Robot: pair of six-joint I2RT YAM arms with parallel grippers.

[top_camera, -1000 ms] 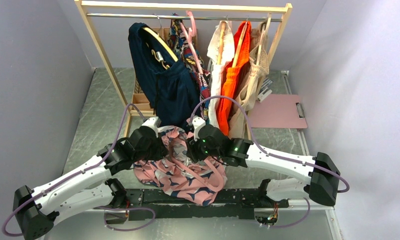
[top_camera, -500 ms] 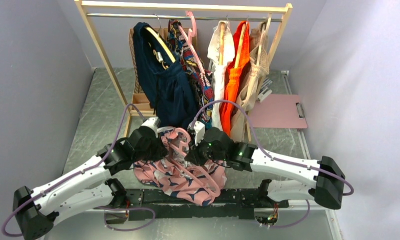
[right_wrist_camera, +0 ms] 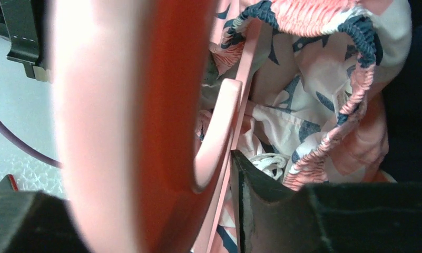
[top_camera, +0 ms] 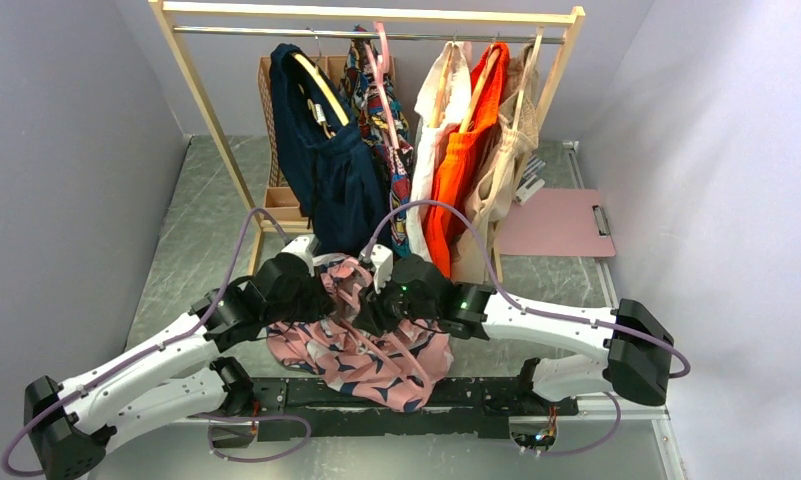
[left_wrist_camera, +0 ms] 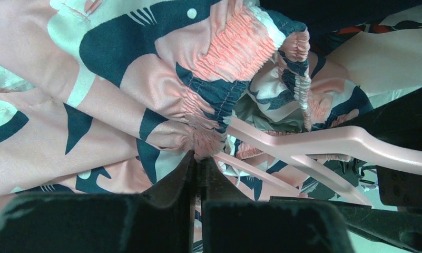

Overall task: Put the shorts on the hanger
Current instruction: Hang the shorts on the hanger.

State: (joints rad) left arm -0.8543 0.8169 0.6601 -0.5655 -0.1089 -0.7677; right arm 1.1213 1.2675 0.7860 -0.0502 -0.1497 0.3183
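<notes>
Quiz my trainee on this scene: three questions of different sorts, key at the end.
1. True or false: the left fingers pinch the waistband of the shorts.
2. Which garment hangs leftmost on the rail? A: navy garment. B: orange. C: white.
3. Fill in: the shorts lie ___ the left arm and the right arm.

Key: 1 true; 2 A; 3 between.
</notes>
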